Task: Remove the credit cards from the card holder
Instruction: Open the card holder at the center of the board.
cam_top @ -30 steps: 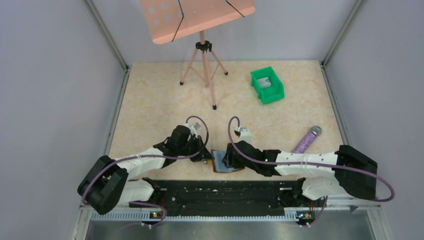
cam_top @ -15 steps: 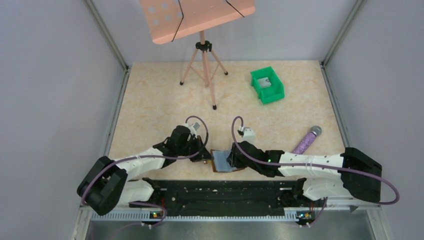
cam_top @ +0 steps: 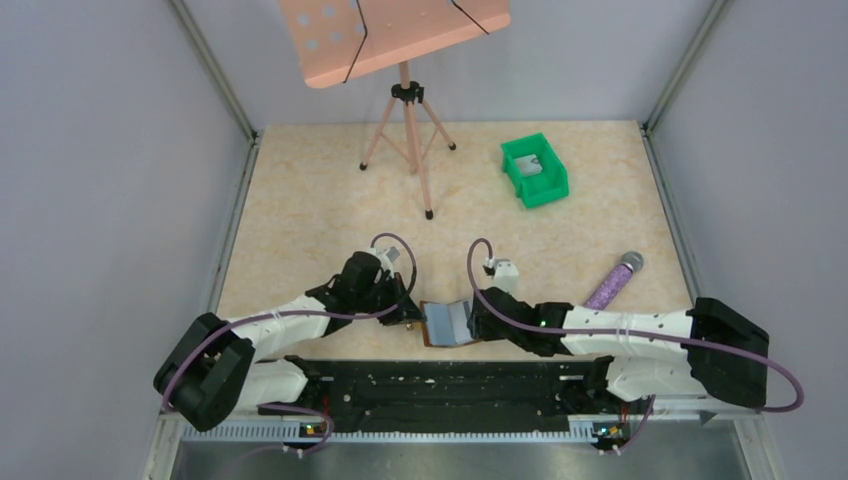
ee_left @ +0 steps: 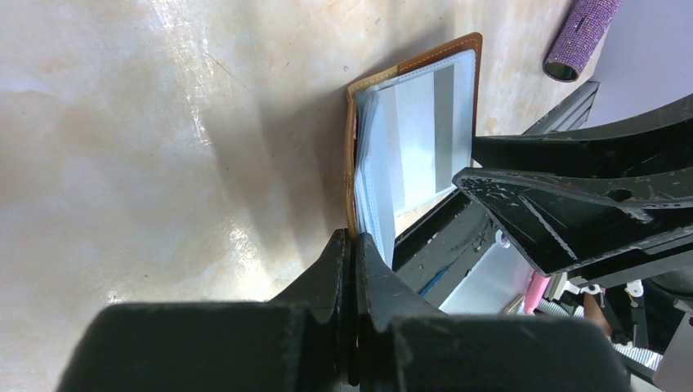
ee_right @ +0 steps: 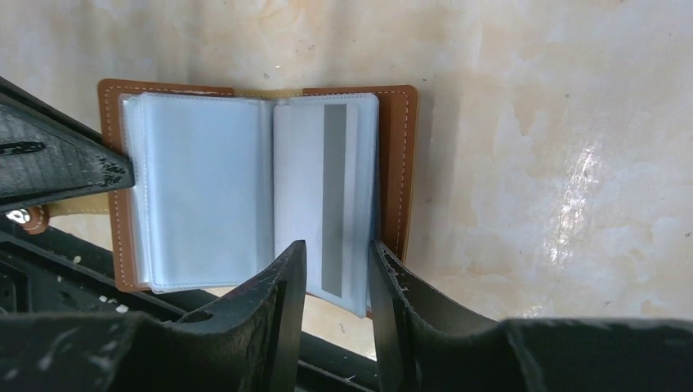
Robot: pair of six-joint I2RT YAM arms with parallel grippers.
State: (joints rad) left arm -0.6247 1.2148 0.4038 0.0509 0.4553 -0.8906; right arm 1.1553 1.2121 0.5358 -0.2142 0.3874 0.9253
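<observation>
We held the open card holder (cam_top: 447, 322) at the bench's (cam_top: 320, 200) near edge, our left gripper (ee_left: 353, 241) clamped on its left cover. Our right gripper (ee_right: 337, 251) stood with jaws apart over the striped credit card (ee_right: 333, 188) in the right sleeve.

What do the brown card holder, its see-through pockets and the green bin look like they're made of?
Card holder: leather or a look-alike, matte tan, with pale stitching along the edge. Pockets: thin clear plastic, slightly glossy; a card with a grey stripe shows through one. Bin: probably rigid moulded plastic, judging by its uniform bright green and crisp walls.
</observation>
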